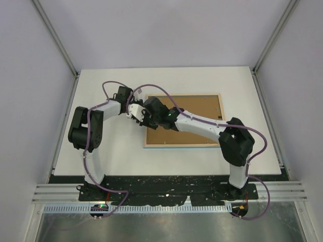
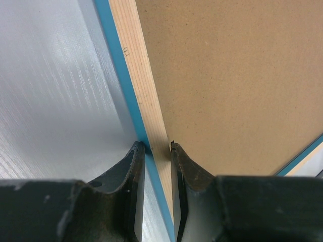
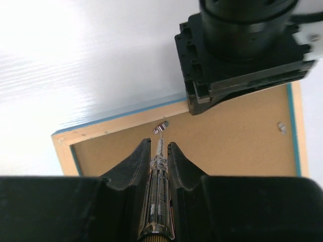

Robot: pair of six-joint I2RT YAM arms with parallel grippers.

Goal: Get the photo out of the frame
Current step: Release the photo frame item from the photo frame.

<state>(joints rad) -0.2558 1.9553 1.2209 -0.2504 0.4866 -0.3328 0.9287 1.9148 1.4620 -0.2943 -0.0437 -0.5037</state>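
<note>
Frame [image 2: 144,91] edge sits pinched in left gripper [image 2: 156,145] — right gripper [image 3: 158,143] clasps a screwdriver [image 3: 157,186].

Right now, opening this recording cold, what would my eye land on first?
The frame lies face down on the white table, its brown backing board facing up. The left claw pinches the frame's left rail, while the right claw grips a slim tool pointing at a small metal clip on the back.
</note>
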